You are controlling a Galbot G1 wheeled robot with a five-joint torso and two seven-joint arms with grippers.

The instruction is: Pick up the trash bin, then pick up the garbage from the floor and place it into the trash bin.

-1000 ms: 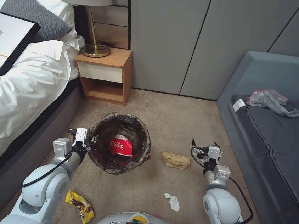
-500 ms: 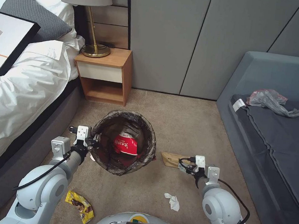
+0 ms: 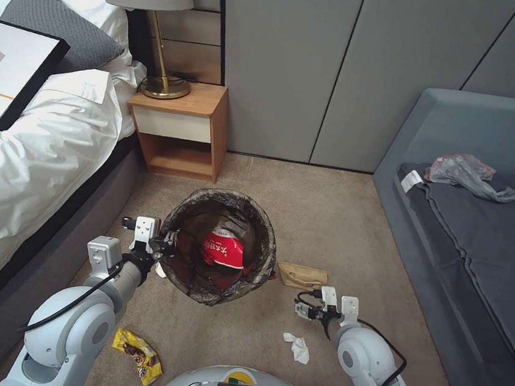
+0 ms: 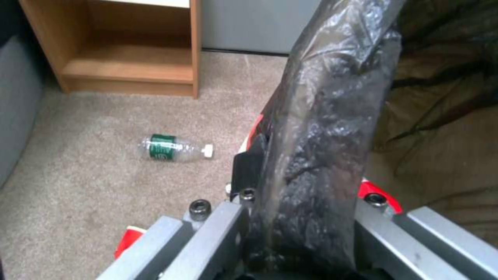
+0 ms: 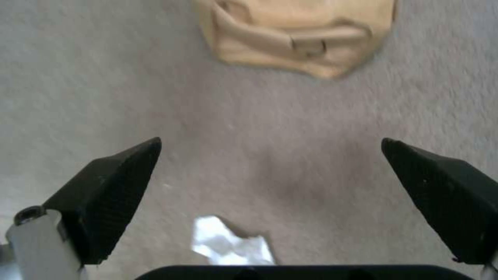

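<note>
The trash bin (image 3: 218, 244), a round bucket with a dark bag liner (image 4: 321, 128), is held at its near left rim by my left gripper (image 3: 164, 248), which is shut on rim and liner. A red-and-white cup (image 3: 224, 251) lies inside it. Garbage on the carpet: a tan paper bag (image 3: 302, 276) (image 5: 298, 35), a white tissue (image 3: 298, 346) (image 5: 231, 245), a yellow snack wrapper (image 3: 137, 354) and a clear bottle (image 4: 174, 147). My right gripper (image 3: 316, 319) (image 5: 270, 142) hangs open over bare carpet between the bag and the tissue, touching neither.
A wooden nightstand (image 3: 181, 130) with a brass lamp (image 3: 161, 54) stands behind the bin. The bed (image 3: 29, 150) runs along the left. A grey sofa (image 3: 479, 241) with a grey plastic bag (image 3: 465, 173) on it lines the right.
My right gripper has drawn back from beside the paper bag to a spot nearer my base, between bag and tissue. The left arm has shifted the bin slightly to the right.
</note>
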